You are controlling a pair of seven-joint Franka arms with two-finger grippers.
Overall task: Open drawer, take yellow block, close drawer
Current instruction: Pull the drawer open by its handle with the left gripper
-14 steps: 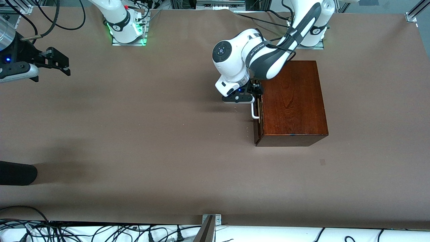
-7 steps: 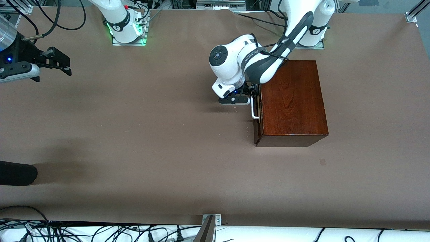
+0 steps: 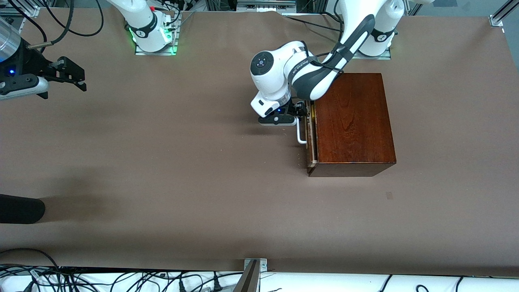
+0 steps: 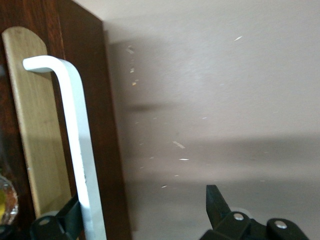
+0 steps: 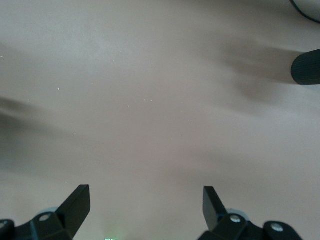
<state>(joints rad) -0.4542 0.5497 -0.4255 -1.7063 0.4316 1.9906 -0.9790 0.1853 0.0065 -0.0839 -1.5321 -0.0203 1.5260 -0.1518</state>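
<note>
Since a second ago the drawer (image 3: 310, 136) has slid a little way out of the glossy reddish-brown wooden box (image 3: 352, 121), showing a pale light-wood strip. The left gripper (image 3: 301, 110) hooks the white bar handle (image 4: 75, 145) with one finger behind it, jaws wide, not clamped. The right gripper (image 3: 71, 75) waits spread open and empty over the table's (image 3: 182, 170) right-arm end.

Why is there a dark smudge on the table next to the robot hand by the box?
Front view: it's the left arm's shadow on the table, beside the left gripper. Left wrist view: dark shadow bands cross the table by the handle. The box top shines glossy.
</note>
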